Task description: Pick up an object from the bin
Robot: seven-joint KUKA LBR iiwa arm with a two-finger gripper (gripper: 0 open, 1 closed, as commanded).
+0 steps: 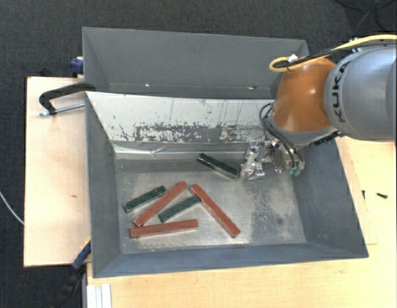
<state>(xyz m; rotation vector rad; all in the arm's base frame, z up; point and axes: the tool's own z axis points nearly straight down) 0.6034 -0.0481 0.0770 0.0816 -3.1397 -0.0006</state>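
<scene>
The tool hangs low near the back wall of the bin, right of centre, under the arm's orange cover. Whether it is open or closed cannot be told, and nothing is seen in its hold.

From the left, a loose cluster lies on the bin floor. There is a short green bar, a long red-brown bar slanting beside it and a second green bar. A front red-brown bar lies along the near side, and a slanted red-brown bar runs down to the right.

Apart from these, the thing nearest the tool is the dark green bar. It is thin, straight and lying flat, a little tilted, with its right end just beside the tool.

The likely risks come from its shape and place. So thin a bar lying flat offers little to grip, so a closing grip could slide over it or shove it against the back wall. A grip taken near one end could let it swing and drop.
</scene>
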